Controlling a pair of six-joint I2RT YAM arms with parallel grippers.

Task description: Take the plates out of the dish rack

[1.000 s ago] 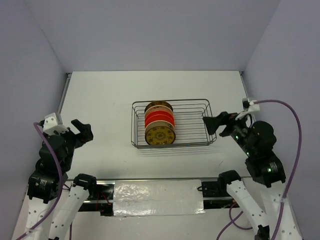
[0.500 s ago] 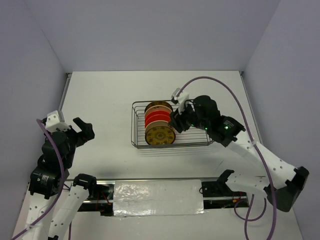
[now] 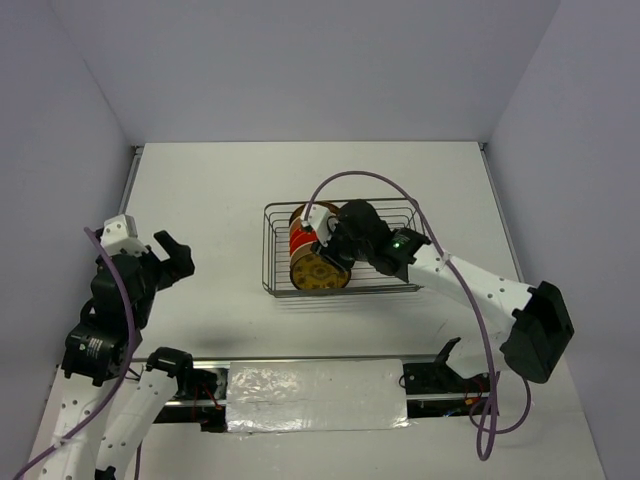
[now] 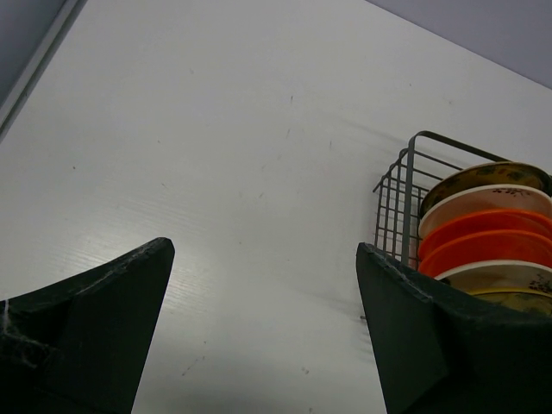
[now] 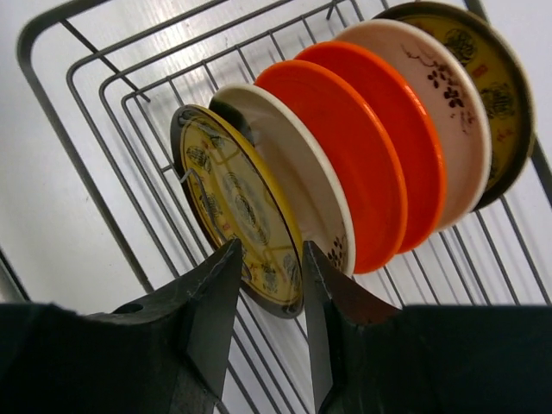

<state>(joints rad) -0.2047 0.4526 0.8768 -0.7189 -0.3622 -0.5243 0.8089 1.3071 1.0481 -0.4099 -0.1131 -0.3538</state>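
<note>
White tabletop (image 3: 200, 200) carrying wire dish rack (image 3: 280, 250); plates (image 5: 345, 155) standing on edge inside. Right claw (image 5: 269, 254) straddling yellow patterned plate (image 5: 233, 216) at rim, pinch unclear. Left claw (image 4: 263, 248) gaping, empty. Plate looking stiff, slick, breakable; gripping top rim.

Right gripper (image 3: 326, 249) over plates (image 3: 316, 272) standing in the dish rack (image 3: 268, 250).

A white table (image 3: 200, 200) carries the wire dish rack (image 3: 280, 250) near its middle.
</note>
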